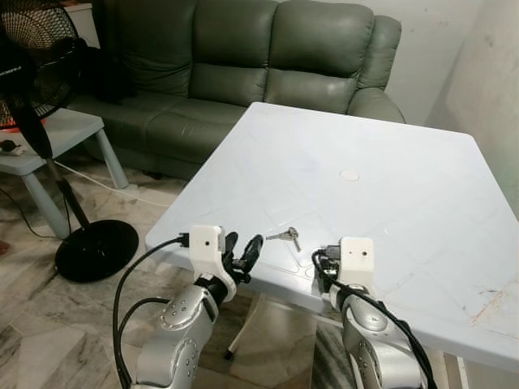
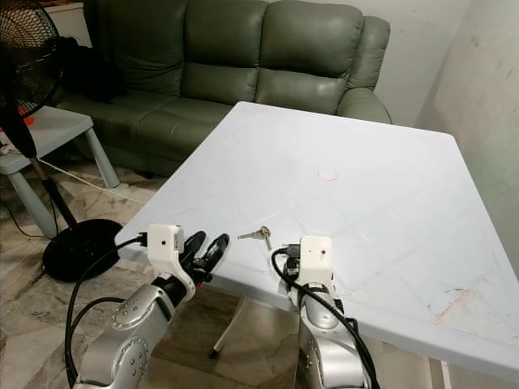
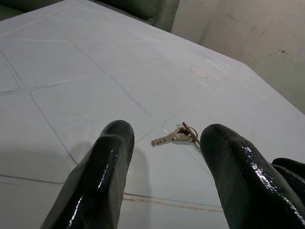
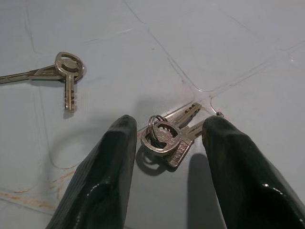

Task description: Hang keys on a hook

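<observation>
Two sets of keys lie on the pale surface near its front edge. One bunch of keys on a ring sits directly between the two black fingers of my right gripper, resting flat on the surface; the fingers stand apart on either side of it and are not closed on it. Stamped marks on one key head are too small to read. The second set of keys lies just beyond, on the surface between my two grippers, a little ahead of both; in the right wrist view it is the pair on a ring well apart from the bunch.

My left gripper hovers at the front edge of the surface, fingers spread wide and holding nothing, pointing toward that second set. Both silver forearms reach up from below, with white wrist housings and black cables looping back.

A small round pale disc sits near the middle of the surface. Behind stands a green leather sofa, and to my left a black standing fan beside a low pale side table; the white lettering on the fan is unreadable.
</observation>
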Controlling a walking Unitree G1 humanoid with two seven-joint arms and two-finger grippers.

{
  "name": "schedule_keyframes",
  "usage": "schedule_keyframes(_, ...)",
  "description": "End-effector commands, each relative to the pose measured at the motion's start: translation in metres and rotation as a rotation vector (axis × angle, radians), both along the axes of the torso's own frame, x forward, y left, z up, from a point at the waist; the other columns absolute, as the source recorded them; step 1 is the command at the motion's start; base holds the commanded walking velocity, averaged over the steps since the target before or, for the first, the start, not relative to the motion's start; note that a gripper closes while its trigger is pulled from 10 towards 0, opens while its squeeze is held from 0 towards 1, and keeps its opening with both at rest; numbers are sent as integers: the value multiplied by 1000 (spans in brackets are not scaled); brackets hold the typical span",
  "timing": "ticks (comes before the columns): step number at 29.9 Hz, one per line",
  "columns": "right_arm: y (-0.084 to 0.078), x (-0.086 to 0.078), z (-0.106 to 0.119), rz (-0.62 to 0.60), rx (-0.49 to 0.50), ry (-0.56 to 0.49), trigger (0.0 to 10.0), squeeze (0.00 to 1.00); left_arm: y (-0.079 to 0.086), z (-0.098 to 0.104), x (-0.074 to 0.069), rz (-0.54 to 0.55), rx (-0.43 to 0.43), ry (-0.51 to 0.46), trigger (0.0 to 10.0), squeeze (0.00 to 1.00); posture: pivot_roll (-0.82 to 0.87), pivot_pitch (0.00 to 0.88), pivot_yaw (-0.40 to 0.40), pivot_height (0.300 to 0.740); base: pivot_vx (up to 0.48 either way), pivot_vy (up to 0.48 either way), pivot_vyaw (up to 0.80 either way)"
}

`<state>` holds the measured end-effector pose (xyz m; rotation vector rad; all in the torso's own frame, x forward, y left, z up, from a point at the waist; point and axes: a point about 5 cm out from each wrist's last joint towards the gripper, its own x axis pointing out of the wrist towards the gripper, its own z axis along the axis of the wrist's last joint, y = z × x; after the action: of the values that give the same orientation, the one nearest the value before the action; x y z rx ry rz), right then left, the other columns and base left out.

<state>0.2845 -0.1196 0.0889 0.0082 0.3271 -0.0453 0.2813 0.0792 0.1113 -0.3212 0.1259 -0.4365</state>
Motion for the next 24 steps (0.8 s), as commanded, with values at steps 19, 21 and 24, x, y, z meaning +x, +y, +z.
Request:
schedule_keyframes(19, 15, -7, -9, 6, 17, 38, 10000, 0, -9, 7, -3, -9, -50, -2, 10000, 0, -1, 36, -37, 740, 0, 0, 0)
schedule_keyframes(21, 16, -8, -9, 9, 18, 35, 10000, 0, -9, 7, -3, -8, -50, -1, 10000, 0, 1, 38, -36, 740, 0, 0, 0)
schedule_keyframes(24, 16, -8, -9, 10, 20, 32, 10000, 0, -9, 7, -3, -7, -51, -1, 10000, 0, 2, 38, -36, 740, 0, 0, 0)
